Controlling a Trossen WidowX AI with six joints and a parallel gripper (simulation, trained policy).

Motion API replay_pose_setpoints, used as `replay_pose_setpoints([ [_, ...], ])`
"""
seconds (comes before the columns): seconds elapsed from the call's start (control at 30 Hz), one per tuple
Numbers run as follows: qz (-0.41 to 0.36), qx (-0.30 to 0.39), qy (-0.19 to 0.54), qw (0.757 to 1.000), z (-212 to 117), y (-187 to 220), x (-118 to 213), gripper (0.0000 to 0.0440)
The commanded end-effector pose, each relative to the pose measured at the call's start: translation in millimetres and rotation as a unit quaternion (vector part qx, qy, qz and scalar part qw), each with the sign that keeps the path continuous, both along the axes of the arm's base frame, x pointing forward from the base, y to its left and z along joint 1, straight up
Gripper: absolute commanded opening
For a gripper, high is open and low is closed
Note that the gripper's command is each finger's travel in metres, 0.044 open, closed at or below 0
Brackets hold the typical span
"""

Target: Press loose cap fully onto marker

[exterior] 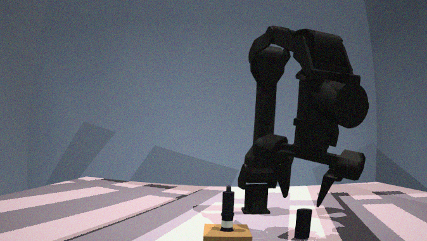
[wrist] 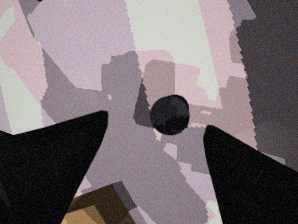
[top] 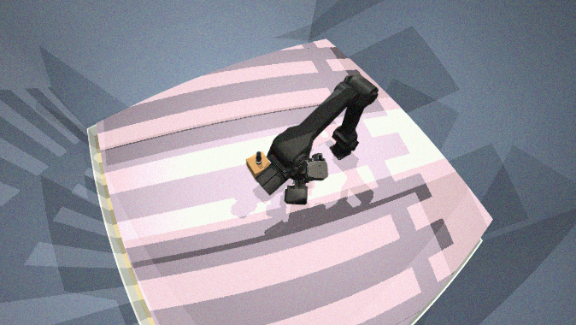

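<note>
The marker (top: 258,156) (exterior: 228,203) stands upright in the orange holder block (top: 250,170) (exterior: 211,231), with its narrow tip bare and a white band near its foot. A corner of the block (wrist: 86,215) shows at the bottom of the wrist view. The black cap (exterior: 303,224) (wrist: 170,114) stands upright on the table, to the right of the block in the exterior view. My gripper (exterior: 301,201) (wrist: 156,125) is open and empty, its fingertips a little above the cap's top. In the wrist view the cap appears between the fingertips, nearer the right one. In the top view the arm hides the cap.
The striped table (top: 205,282) carries patchy shadows. The arm (top: 322,116) (exterior: 265,109) reaches from its base (exterior: 256,200), behind the block and cap in the exterior view. The gripper's body stands close beside the marker and block in the top view.
</note>
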State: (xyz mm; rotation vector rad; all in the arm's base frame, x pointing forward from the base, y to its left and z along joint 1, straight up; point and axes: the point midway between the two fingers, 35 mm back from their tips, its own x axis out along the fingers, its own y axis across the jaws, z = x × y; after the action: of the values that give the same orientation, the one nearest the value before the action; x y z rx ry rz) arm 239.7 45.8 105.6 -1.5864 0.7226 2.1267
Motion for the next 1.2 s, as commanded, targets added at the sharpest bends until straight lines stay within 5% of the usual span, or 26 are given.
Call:
replay_pose_setpoints([
  [0.0, 0.013, -0.002, 0.009, 1.0, -10.7, 0.3, -4.0, 0.0297],
  [0.57, 0.08, -0.001, 0.005, 0.997, -46.9, 3.8, -12.4, 0.0251],
  [0.83, 0.099, -0.002, -0.019, 0.995, -41.8, 3.7, -10.3, 0.0076],
  [1.17, 0.107, -0.005, -0.075, 0.991, -15.3, 0.6, 9.1, 0.0081],
])
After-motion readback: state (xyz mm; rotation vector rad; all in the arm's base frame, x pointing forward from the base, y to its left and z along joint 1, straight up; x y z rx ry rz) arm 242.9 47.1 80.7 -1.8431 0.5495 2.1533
